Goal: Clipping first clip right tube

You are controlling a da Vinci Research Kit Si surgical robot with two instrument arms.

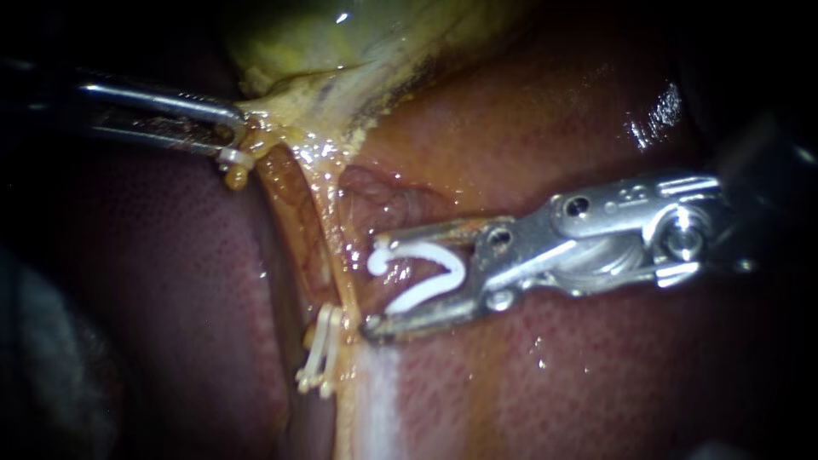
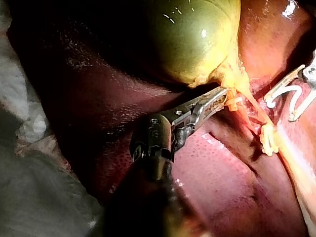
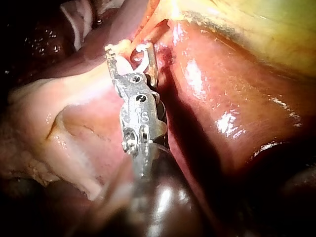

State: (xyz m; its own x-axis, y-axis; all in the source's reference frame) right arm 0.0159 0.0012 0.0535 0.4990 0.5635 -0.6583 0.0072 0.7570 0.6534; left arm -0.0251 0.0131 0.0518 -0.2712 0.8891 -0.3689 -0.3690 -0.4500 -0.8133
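Item: right tube (image 1: 338, 255), a thin wet strand below the gallbladder (image 1: 341, 51), just beside the open clip (image 1: 422, 277). Likely soft, slippery and easily torn; take it across its bare middle. Tools: right instrument (image 1: 373, 284), claw spread, cradling the clip; left instrument (image 1: 234, 136), claw pinching gallbladder tissue.

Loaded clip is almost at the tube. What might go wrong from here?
The open clip in the right tool sits beside the tube, not around it; closing now may catch only part of it, or nearby liver.
The placed clips lie close below; the lower jaw may knock them.
The left tool holds the gallbladder neck taut; slipping would slacken the tube.
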